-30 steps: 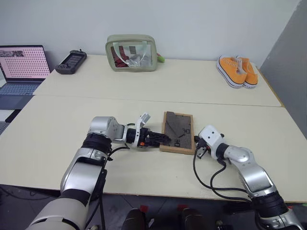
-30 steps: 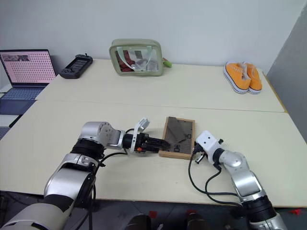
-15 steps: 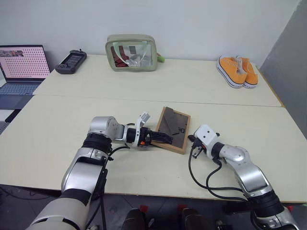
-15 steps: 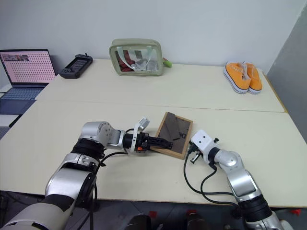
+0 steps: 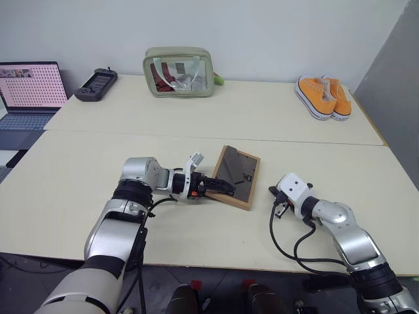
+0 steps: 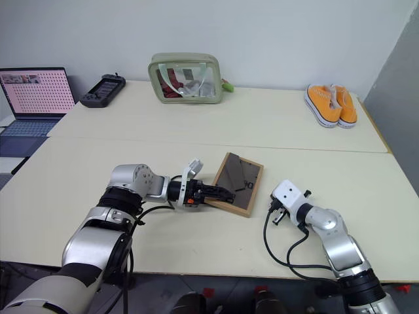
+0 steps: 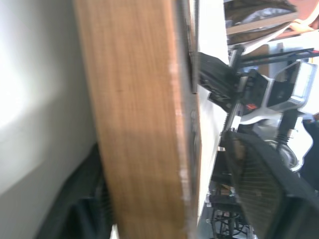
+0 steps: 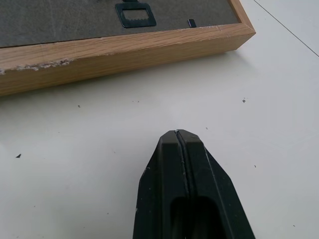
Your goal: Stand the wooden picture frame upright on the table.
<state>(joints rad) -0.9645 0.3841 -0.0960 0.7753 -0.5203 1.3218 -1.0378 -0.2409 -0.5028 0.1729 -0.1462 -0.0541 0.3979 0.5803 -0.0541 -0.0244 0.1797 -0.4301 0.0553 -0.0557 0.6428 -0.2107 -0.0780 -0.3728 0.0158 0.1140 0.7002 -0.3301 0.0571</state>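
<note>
A small wooden picture frame [image 5: 235, 176] lies dark back up near the middle of the pale counter [image 5: 78, 176], the left gripper [image 5: 219, 187] with jaws straddling its left edge, the right gripper [image 8: 179, 149] nearby, jaws together, just apart from it.

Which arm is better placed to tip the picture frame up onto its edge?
Left. The left end effector is already at the wooden picture frame, its fingers around the frame's left edge. The right end effector is shut and sits on the table, apart from the frame.
</note>
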